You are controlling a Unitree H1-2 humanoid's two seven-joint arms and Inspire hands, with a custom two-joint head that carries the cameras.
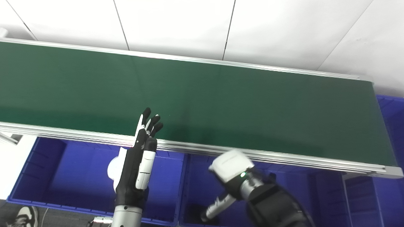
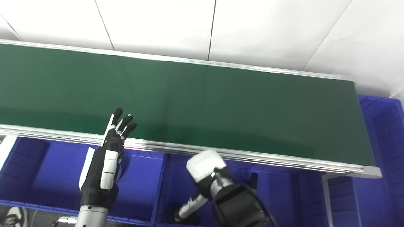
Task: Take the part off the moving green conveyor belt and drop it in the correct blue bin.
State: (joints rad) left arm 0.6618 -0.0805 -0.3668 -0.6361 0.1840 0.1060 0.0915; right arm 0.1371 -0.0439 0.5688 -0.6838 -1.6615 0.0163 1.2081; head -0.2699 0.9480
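Belt (image 1: 221, 101) bare; we see no part on it. Left hand (image 1: 139, 157) at belt's near edge, fingers straight and spread, holding nothing. Right hand (image 1: 235, 175) below belt over middle bin (image 1: 195, 176); grip unclear, we cannot tell. We judge drop underway or finished.

At lower left of the frame we see our left hand (image 1: 135, 167), black with white panels and a silver wrist; our right hand (image 1: 235, 176) is black with a white cover and a green light.
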